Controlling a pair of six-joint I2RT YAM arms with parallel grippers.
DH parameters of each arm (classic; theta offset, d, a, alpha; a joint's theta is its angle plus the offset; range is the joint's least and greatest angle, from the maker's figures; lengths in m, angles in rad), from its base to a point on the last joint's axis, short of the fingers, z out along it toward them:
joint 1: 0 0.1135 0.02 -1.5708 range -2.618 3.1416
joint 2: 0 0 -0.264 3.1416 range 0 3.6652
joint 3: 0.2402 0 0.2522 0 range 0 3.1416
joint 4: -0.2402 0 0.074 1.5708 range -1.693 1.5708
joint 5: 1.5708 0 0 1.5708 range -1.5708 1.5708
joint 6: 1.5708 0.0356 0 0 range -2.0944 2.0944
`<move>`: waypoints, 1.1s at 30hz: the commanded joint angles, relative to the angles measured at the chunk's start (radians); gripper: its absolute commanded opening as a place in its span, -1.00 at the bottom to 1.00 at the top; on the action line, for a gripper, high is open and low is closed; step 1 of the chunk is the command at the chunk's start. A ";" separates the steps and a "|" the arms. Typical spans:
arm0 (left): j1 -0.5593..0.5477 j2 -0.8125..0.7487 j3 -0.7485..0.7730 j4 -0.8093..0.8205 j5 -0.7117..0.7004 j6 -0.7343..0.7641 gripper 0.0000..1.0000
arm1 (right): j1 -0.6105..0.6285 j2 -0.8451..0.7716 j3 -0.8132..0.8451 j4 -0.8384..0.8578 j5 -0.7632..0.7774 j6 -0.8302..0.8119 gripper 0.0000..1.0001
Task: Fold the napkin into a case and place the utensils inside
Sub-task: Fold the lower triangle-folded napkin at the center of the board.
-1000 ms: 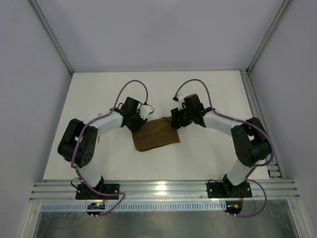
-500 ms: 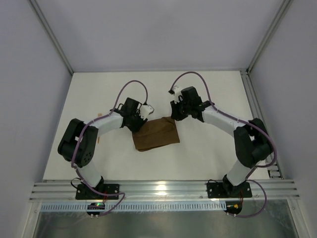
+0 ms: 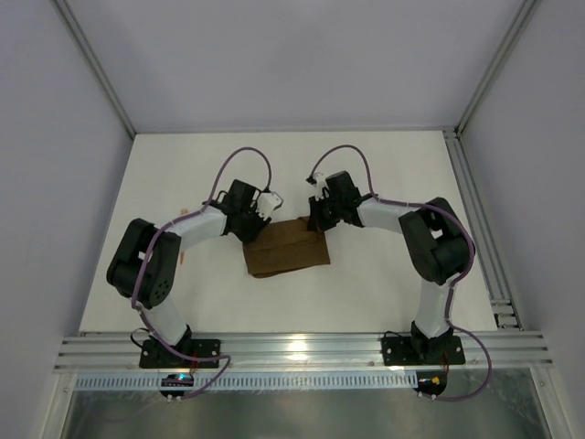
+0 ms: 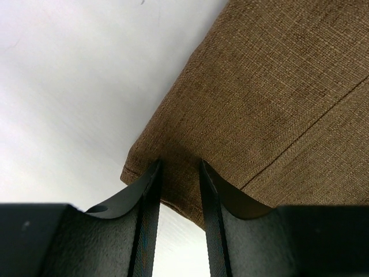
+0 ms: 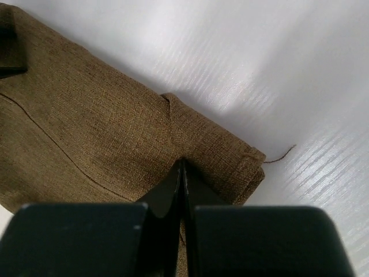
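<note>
My right hand (image 5: 181, 167) is clenched tight, fingertips pressed together on the napkin (image 3: 285, 247) at its far right corner. Whether a fold of cloth is caught between them I cannot tell. My left hand (image 4: 180, 164) is released, its two fingers a slot apart, straddling the napkin's edge by the far left corner. The napkin lies folded flat on the white tabletop (image 3: 384, 283) between both hands — a loose thread (image 5: 281, 154) trails from its right corner.
</note>
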 commanded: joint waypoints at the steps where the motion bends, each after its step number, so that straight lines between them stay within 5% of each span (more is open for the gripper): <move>1: 0.031 0.017 0.003 0.032 -0.059 0.002 -0.32 | -0.029 -0.008 -0.034 0.039 0.011 0.026 -0.94; 17: 0.036 -0.009 0.042 -0.040 0.056 -0.015 -0.24 | 0.061 -0.171 -0.003 -0.024 0.054 -0.065 -0.94; 33: 0.036 -0.008 0.037 -0.052 0.030 0.004 -0.21 | 0.037 -0.082 -0.095 -0.036 0.114 -0.053 -0.94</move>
